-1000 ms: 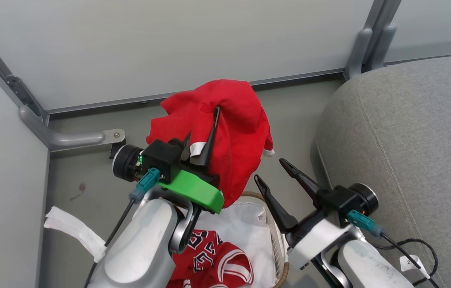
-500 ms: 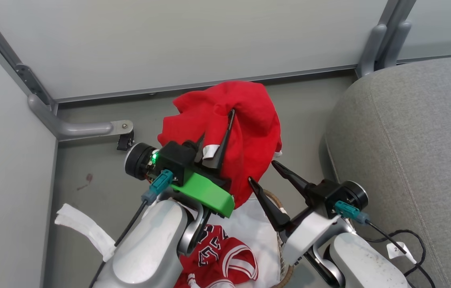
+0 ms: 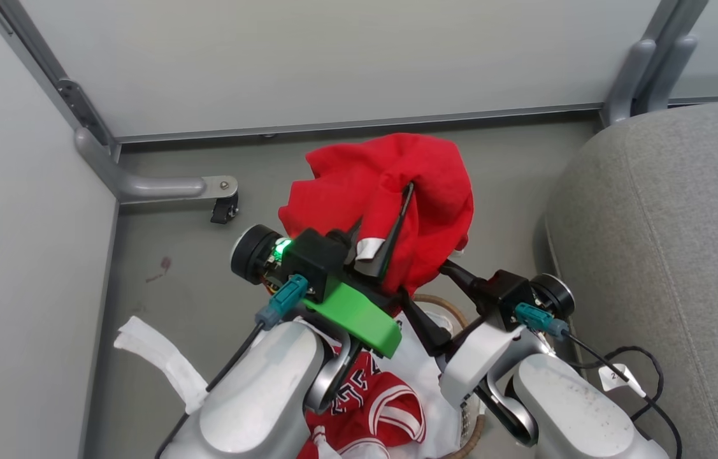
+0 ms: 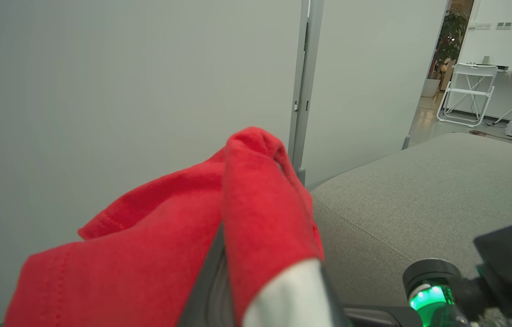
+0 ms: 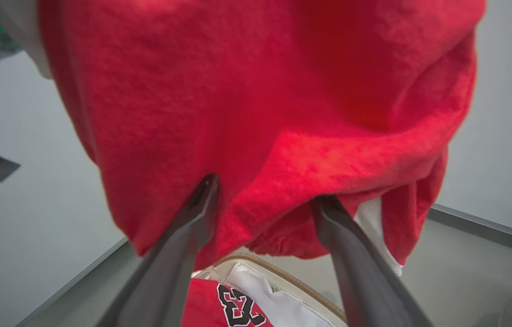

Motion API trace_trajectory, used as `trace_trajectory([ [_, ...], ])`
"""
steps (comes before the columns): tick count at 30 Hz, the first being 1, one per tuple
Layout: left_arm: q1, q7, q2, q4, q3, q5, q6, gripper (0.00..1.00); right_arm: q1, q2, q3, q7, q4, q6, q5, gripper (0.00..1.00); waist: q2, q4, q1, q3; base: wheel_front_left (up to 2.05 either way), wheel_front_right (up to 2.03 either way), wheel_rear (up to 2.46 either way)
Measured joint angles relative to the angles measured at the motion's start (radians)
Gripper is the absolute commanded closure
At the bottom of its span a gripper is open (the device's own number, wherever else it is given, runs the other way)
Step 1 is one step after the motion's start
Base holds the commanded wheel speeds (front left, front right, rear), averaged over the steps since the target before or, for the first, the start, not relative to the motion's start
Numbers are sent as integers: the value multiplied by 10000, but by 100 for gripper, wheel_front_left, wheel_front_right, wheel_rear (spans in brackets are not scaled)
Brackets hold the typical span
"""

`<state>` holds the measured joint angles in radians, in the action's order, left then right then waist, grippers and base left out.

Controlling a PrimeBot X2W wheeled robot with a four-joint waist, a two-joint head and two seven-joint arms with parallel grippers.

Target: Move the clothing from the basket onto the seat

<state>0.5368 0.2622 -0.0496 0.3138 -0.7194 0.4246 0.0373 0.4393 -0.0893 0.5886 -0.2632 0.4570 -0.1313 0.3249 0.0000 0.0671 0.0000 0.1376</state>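
Note:
A red garment hangs in the air over the floor, draped around my left gripper, which is shut on it; a white cuff shows by the fingers. The same garment covers the fingers in the left wrist view. My right gripper is open, with both fingertips pressed up into the garment's underside. Below lies the basket, its white liner holding a red jersey with black-and-white lettering. The grey seat stands to the right.
Pale partition walls close the back and left. A metal foot with a caster sits on the floor at the left. A white cloth strip lies near my left arm. A black cable rests by the seat.
The head camera has turned, shifting the whole picture right. My right gripper has moved in toward the hanging garment, and its fingertips are now under the cloth. The left gripper still holds the garment.

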Motion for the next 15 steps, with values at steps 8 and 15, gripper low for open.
trace_trajectory([
  [8,155,0,-2,-67,-487,232,-88,100,322,73,-19,0,257,0,-119,19,0,367,0,100,0,0,0],
  [15,177,0,0,-36,-617,339,-142,100,415,123,-117,0,405,0,-282,100,0,583,0,144,0,0,0],
])
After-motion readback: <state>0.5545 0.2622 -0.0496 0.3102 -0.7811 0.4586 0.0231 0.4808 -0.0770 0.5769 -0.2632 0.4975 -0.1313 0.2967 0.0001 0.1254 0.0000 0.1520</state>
